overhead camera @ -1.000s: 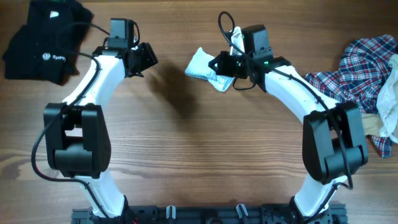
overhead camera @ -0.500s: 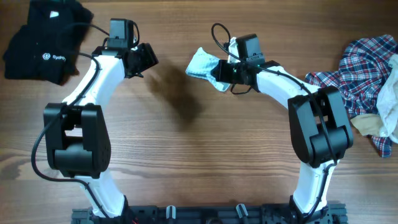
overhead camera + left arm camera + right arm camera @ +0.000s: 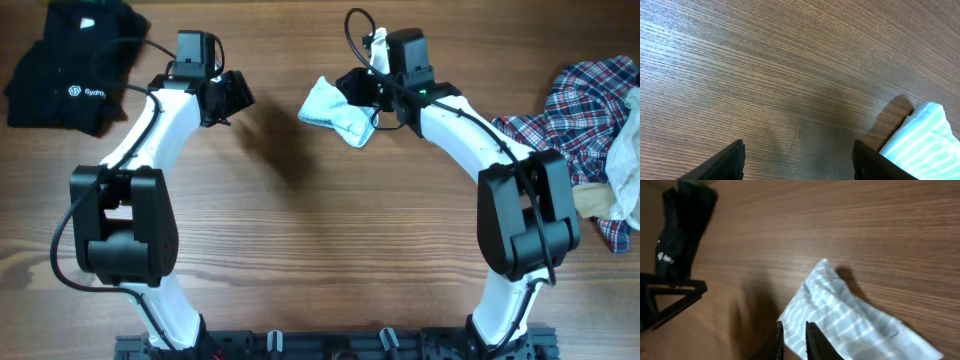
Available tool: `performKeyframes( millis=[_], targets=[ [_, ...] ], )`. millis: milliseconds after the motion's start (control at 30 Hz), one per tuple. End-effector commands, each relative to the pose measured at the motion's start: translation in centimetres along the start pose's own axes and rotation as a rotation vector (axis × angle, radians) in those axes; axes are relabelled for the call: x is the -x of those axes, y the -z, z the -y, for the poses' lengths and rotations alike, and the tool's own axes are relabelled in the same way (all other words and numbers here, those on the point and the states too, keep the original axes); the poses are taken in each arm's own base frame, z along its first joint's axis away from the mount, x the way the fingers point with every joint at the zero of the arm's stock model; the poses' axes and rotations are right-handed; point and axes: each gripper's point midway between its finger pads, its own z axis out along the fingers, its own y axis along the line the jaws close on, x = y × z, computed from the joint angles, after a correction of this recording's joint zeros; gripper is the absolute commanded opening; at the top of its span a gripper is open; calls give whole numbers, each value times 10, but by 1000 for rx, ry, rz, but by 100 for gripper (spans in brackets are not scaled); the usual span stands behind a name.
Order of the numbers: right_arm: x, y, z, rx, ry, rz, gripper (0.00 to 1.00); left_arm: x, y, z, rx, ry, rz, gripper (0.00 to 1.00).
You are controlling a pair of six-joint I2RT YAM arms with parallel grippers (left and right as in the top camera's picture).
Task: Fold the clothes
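The small pale blue-white striped cloth (image 3: 328, 104) lies bunched below my right gripper (image 3: 356, 94) on the table's far middle, casting a shadow on the wood. In the right wrist view the gripper (image 3: 793, 341) is slightly open and empty above the cloth, and the cloth spreads away to the right. My left gripper (image 3: 234, 94) is open and empty, to the left of the cloth. In the left wrist view its fingers (image 3: 729, 161) stand wide apart over bare wood, with a corner of the cloth (image 3: 925, 137) at the right.
A black garment with a white logo (image 3: 68, 62) lies at the far left corner, also in the right wrist view (image 3: 682, 225). A red-blue-white plaid shirt (image 3: 580, 105) and a beige piece (image 3: 598, 203) lie heaped at the right edge.
My right gripper swung slightly left and then back toward the far side, holding nothing. The left arm has not moved.
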Motion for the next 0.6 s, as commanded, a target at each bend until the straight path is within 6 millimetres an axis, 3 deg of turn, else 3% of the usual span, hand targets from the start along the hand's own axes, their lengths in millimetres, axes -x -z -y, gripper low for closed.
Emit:
performKeyframes(
  millis=[0,167,267,400,567],
  targets=[
    [-8,-16,22,-55,-21,-19,16,5,7,2,-5,-6,21,68],
    [-47,-45,45,-53,-71,-129,16,5,7,2,-5,-6,21,68],
    [-61,-54,54,-58,-87,-163,16,5,7,2,-5,-6,21,68],
    [-54,-50,50,-55,-77,-145,16,5,7,2,-4,-6,20,68],
    [-24,-27,25,-22,-39,-73,18,4,7,2,-7,-6,18,68]
  ],
)
